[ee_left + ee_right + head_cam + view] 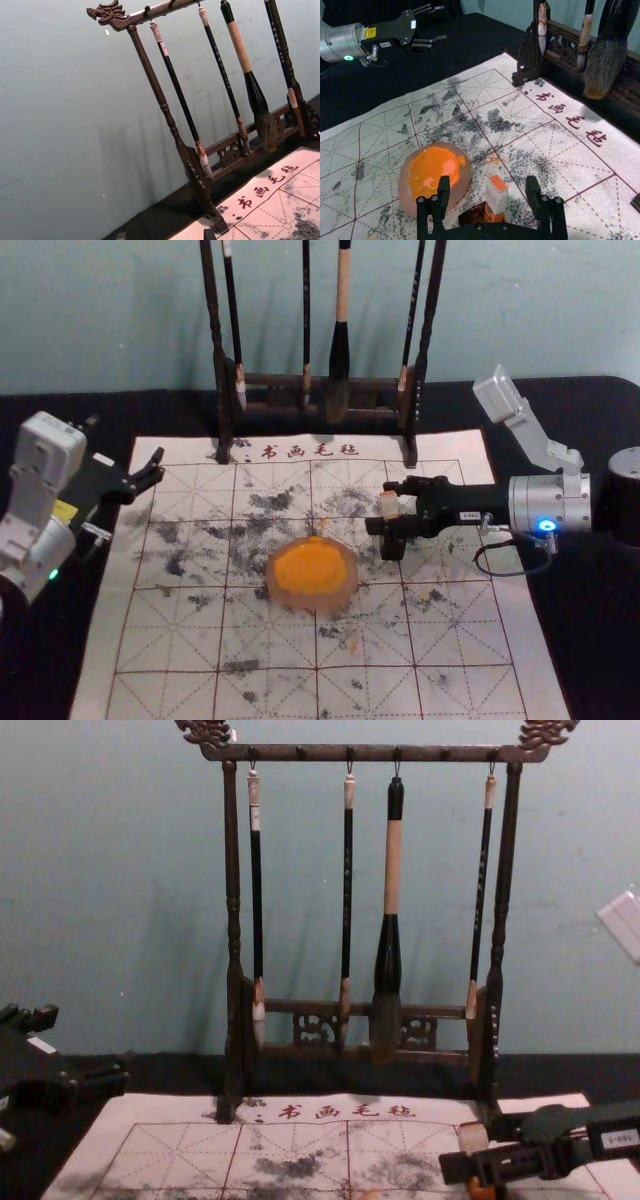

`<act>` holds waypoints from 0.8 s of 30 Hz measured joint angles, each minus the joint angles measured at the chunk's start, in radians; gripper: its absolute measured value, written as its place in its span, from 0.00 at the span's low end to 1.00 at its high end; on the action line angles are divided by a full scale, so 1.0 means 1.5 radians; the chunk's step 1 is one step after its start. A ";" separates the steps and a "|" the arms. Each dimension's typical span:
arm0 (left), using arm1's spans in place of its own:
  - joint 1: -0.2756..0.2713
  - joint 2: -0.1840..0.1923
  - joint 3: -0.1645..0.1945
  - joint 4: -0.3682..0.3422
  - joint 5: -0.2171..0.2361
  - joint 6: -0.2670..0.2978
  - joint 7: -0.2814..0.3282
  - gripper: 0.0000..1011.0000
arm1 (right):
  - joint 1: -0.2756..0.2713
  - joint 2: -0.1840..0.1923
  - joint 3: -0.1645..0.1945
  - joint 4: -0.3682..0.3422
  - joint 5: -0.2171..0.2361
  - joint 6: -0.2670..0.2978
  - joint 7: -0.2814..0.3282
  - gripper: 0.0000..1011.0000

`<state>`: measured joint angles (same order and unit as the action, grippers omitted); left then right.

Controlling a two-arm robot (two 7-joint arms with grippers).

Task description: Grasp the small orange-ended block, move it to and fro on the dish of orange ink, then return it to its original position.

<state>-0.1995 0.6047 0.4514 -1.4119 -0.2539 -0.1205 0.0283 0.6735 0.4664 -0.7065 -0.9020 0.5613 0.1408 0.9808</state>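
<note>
Beside the dish of orange ink (312, 572), the right tool (488, 183) stands wide open with the upright block (497, 196) ungripped between its fingers, so an off-centre closure could topple it, while the left tool (148, 476) idles near the left edge of the mat (100, 680).

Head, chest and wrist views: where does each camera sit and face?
Head: on the head, forward and down at the mat; left gripper, right gripper.
Chest: on the chest, facing the brush rack; both grippers.
Left wrist: on that wrist, facing rack and wall; left gripper's tips.
Right wrist: on that wrist, facing across the mat; both grippers.
Head and right wrist share the ink dish and block.
</note>
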 joint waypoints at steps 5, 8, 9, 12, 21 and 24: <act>0.000 0.000 0.000 0.000 0.000 0.000 0.000 0.99 | 0.000 0.000 0.000 0.000 0.000 0.000 0.000 0.85; 0.000 0.000 0.000 0.000 0.000 0.000 0.000 0.99 | 0.000 0.000 0.000 0.000 0.000 0.000 0.000 0.76; 0.000 0.000 0.000 0.000 0.000 0.000 0.000 0.99 | 0.000 0.000 0.000 0.000 0.000 0.000 0.000 0.73; 0.000 0.000 0.000 0.000 0.000 0.000 0.000 0.99 | 0.001 0.000 0.000 0.000 0.000 0.000 0.000 0.64; 0.000 0.000 0.000 0.000 0.000 0.000 0.000 0.99 | 0.001 0.000 0.000 0.001 0.000 0.000 0.001 0.34; 0.000 0.000 0.000 0.000 0.000 0.000 0.000 0.99 | 0.001 0.000 0.000 0.001 0.000 0.000 0.001 0.24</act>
<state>-0.1995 0.6047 0.4514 -1.4119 -0.2539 -0.1206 0.0283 0.6746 0.4663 -0.7065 -0.9007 0.5614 0.1410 0.9825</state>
